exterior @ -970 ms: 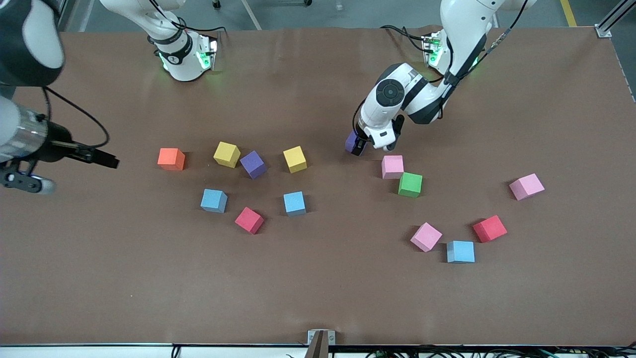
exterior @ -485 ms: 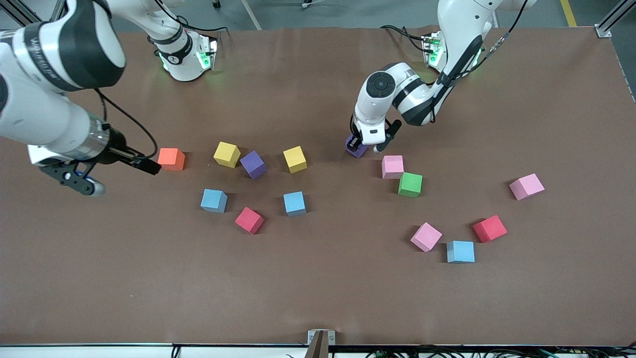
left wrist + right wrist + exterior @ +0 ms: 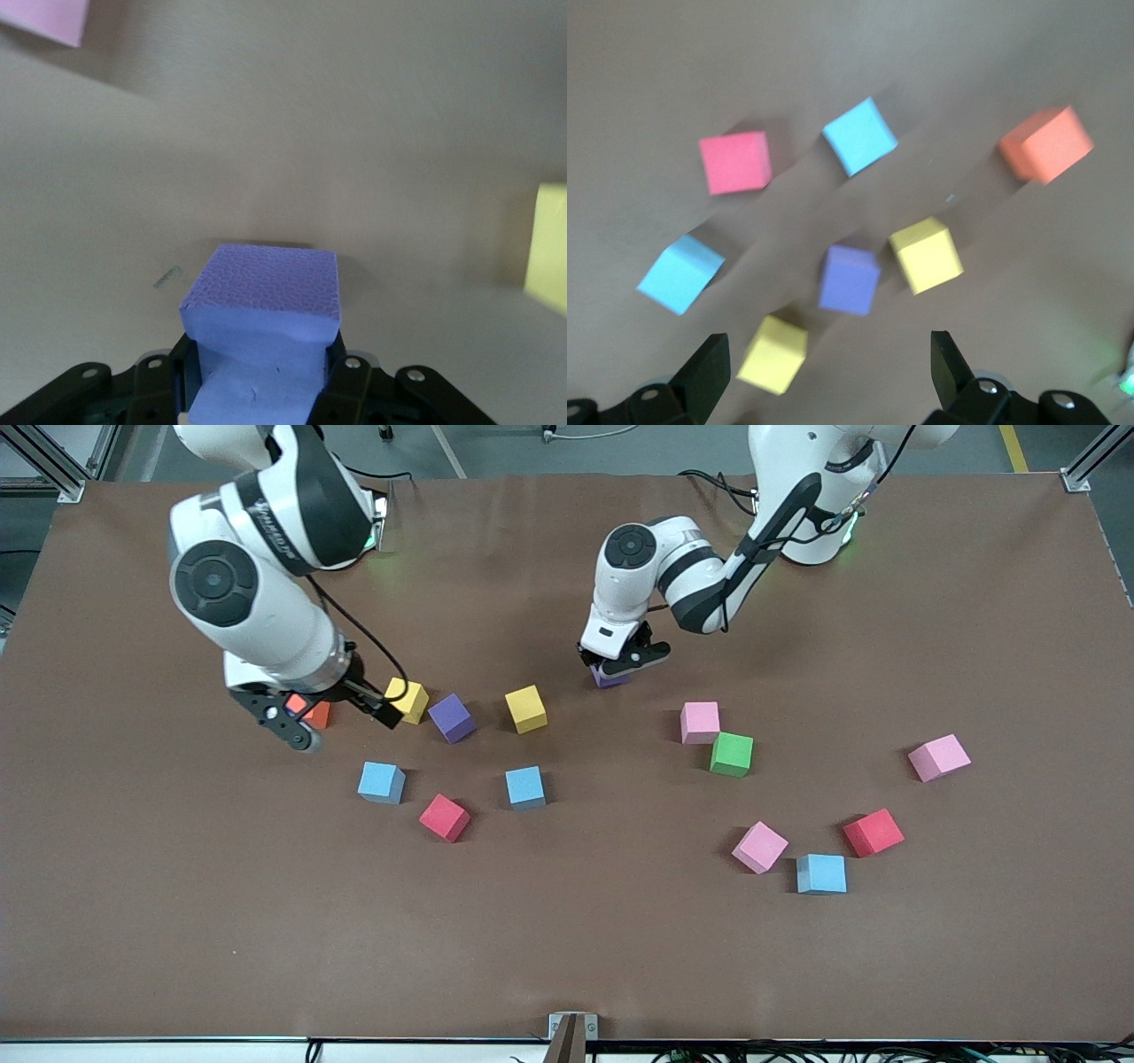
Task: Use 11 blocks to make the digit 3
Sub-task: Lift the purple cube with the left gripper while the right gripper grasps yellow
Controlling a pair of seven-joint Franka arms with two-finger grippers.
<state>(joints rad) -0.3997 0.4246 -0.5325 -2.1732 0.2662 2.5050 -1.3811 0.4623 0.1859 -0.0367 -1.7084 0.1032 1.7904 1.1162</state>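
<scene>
Purple block (image 3: 609, 677) clenched in left gripper (image 3: 620, 662) fingers, yellow block (image 3: 525, 708) nearby; right gripper (image 3: 341, 713) fingers released.

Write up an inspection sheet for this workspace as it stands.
Surface: brown table, bare toward the front camera.
Job's things: loose cubes scattered, none joined into the digit; pink cube touches green cube; pink sits beside blue.
Clutter: orange cube, partly hidden under the right arm.
Grippers: left gripper shut on purple cube; right gripper open high above the table.
Cables: black cable along the right arm's wrist.
Surroundings: metal bracket at the table edge.
</scene>
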